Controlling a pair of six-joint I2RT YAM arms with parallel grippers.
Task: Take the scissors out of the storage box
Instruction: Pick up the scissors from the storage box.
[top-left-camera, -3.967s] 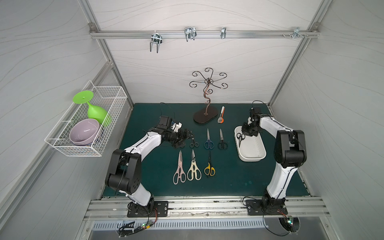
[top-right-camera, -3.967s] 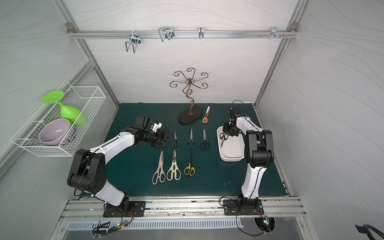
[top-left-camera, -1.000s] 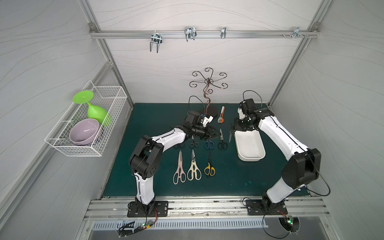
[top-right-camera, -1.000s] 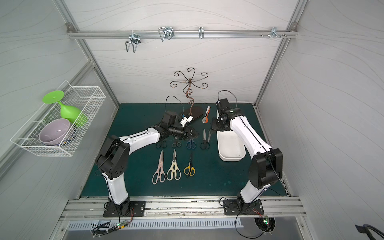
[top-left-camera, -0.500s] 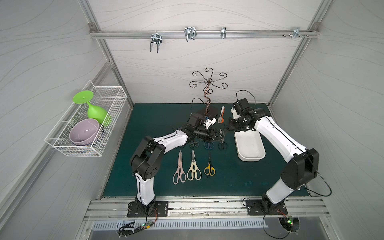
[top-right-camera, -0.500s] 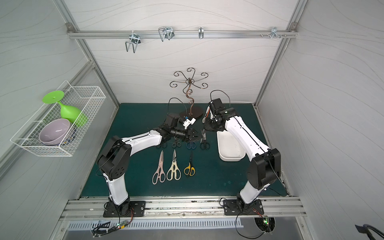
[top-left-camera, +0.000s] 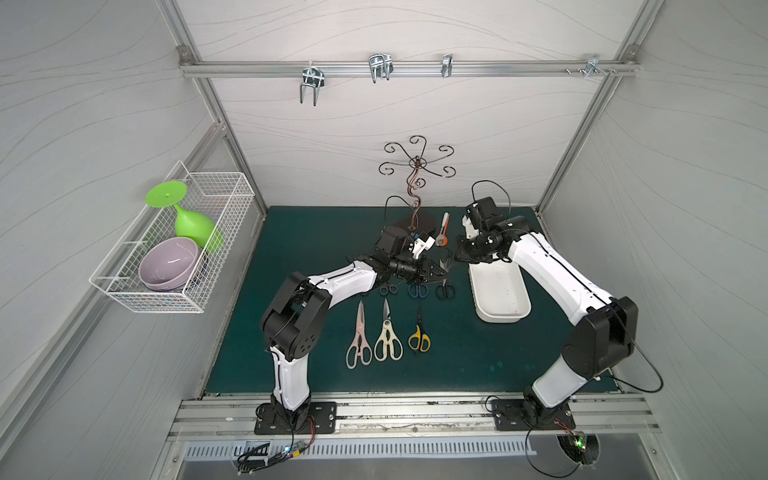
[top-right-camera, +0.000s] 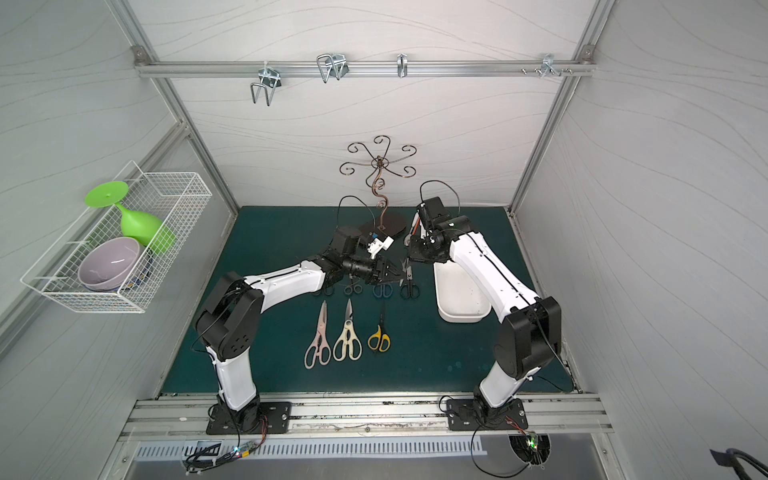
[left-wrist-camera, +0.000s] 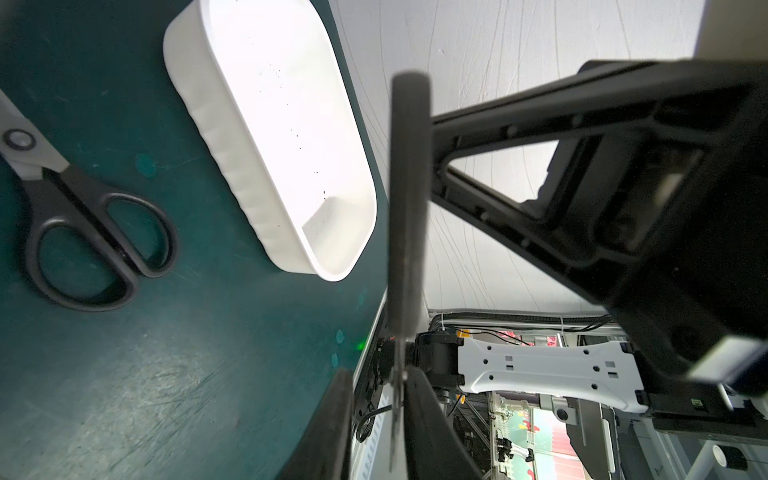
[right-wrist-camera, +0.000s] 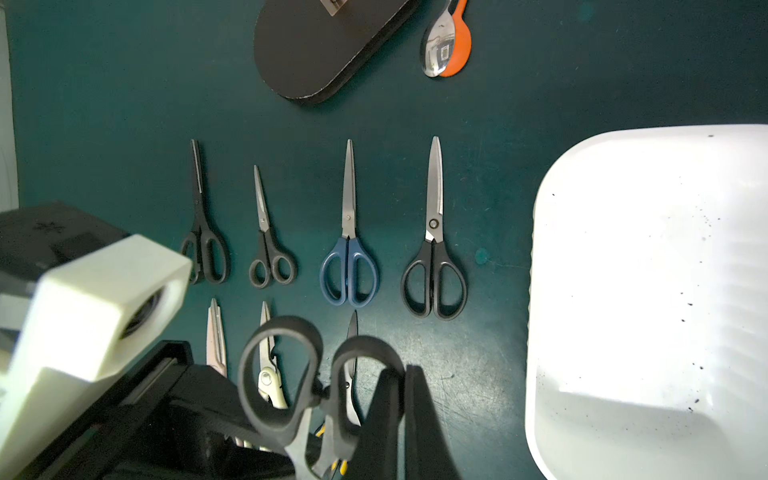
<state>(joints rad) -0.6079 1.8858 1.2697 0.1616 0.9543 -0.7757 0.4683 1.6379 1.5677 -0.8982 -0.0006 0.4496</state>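
A black-handled pair of scissors (right-wrist-camera: 286, 374) hangs in the air over the mat, with my right gripper (right-wrist-camera: 402, 372) shut on one handle loop. In the left wrist view these scissors (left-wrist-camera: 407, 174) show edge-on. Their blade runs between the fingers of my left gripper (left-wrist-camera: 380, 378). One finger touches the blade and a gap shows at the other. In both top views the two grippers (top-left-camera: 442, 272) (top-right-camera: 411, 259) meet left of the storage box (top-left-camera: 498, 318), which is empty. Several scissors lie on the mat: blue (right-wrist-camera: 349, 266), black (right-wrist-camera: 434, 270), pink (top-left-camera: 359, 332), cream (top-left-camera: 387, 332), yellow (top-left-camera: 419, 336).
A spiral wire stand (top-left-camera: 415, 183) rises at the back, its dark base (right-wrist-camera: 332, 50) just behind the scissors row. A white-and-orange tool (top-left-camera: 444, 228) lies beside it. A wire basket (top-left-camera: 208, 266) on the left wall holds a green glass and a purple bowl.
My right gripper has carried the black scissors left, away from the box and over the mat. My left gripper has come across to meet them and its jaws have narrowed round the blade.
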